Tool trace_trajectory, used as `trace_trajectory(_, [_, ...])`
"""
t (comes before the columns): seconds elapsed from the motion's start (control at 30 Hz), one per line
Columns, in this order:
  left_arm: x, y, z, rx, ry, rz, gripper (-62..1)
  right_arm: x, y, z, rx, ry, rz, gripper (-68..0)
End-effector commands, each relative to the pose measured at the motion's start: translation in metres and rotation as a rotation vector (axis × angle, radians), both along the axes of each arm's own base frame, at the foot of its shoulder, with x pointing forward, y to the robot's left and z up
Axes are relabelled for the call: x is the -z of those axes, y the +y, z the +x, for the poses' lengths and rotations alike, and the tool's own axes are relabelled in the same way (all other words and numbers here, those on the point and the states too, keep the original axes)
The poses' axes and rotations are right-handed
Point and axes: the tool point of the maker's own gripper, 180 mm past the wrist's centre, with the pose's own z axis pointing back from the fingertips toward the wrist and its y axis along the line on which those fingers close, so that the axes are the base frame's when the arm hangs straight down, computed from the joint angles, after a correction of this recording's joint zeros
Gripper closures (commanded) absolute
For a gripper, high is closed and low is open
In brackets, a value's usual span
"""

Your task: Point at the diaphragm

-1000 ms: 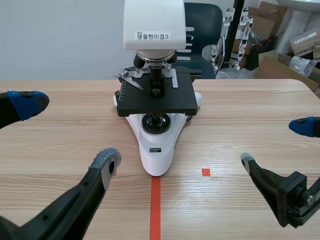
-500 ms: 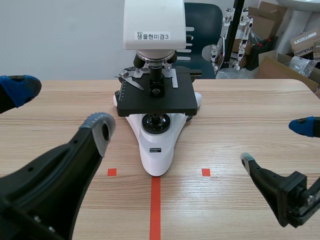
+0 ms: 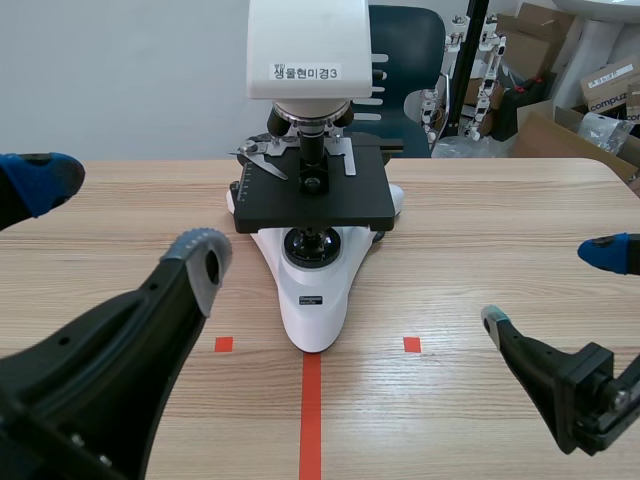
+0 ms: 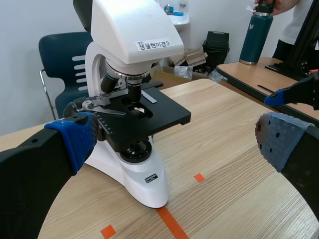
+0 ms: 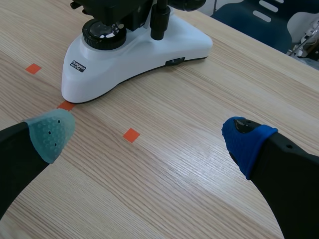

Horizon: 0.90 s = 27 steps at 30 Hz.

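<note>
light: bright, even, overhead | shadows: soft, under microscope point(image 3: 313, 300) stage | glare: faint sheen on table point(image 3: 480, 230)

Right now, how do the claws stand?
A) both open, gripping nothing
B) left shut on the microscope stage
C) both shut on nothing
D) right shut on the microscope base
A: the left claw and the right claw each have their fingers spread wide with nothing pressed between them, and neither touches the microscope.
</note>
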Motion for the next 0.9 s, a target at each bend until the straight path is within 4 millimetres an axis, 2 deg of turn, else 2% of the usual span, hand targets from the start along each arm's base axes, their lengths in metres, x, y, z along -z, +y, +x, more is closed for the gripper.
trace_trajectory(0.0, [-0.0071,-0.0008,0.0008,-0.001,-0.020,-0.012,-62.3,-0.0090,0.0021,0.0032,-0.007,-0.029,0.009,-67.9])
trace_trajectory(0.17, [-0.0020,-0.0013,0.0012,0.000,0.003,0.005,-62.3,-0.0090,0.0021,0.0032,-0.007,-0.029,0.009,-67.9])
trace_trajectory(0.87, [-0.0014,-0.0014,0.0012,0.000,0.006,0.007,-62.3,-0.0090,0.0021,0.0032,-0.007,-0.029,0.009,-67.9])
